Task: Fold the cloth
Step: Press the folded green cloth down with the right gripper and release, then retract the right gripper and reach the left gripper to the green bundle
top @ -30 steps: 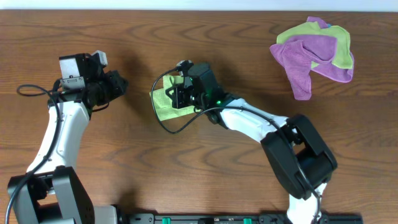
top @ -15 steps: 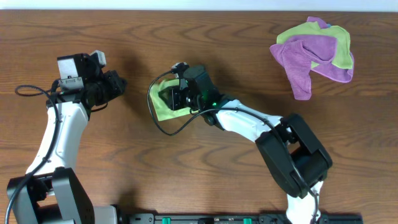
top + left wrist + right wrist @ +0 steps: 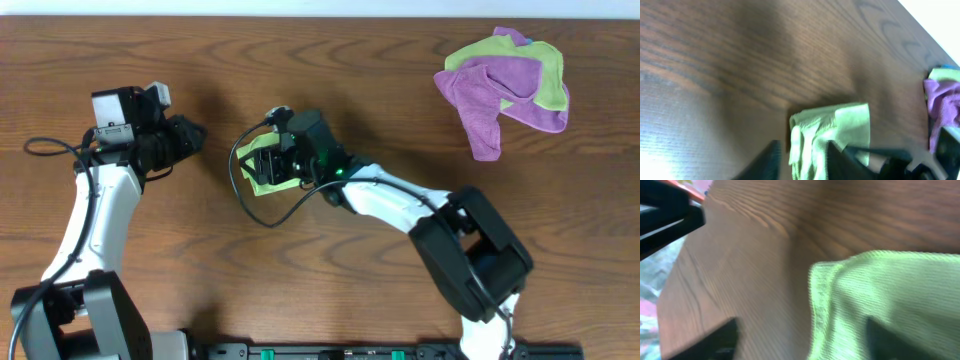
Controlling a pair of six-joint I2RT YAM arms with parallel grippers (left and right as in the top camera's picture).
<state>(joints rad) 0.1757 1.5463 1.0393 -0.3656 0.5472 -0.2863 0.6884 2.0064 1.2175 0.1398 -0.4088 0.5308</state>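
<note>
Just left of the desk's [image 3: 330, 290] middle lies the small green cloth [image 3: 260, 182], rumpled, with a bunched hem on one side. The right hand [image 3: 272, 160] sits low over it; in the wrist view its fingers [image 3: 715, 339] are spread wide, the cloth's hem shows between them, and they grip nothing. The left hand [image 3: 192, 136] hangs nearer the left edge, apart from the cloth, its fingers [image 3: 767, 157] parted and empty. A heap of purple and green cloths [image 3: 505, 85] rests by the far right corner.

The left tool [image 3: 187, 140] points rightward, fingers parted; the right tool [image 3: 262, 166] reaches leftward, seemingly spread too.
</note>
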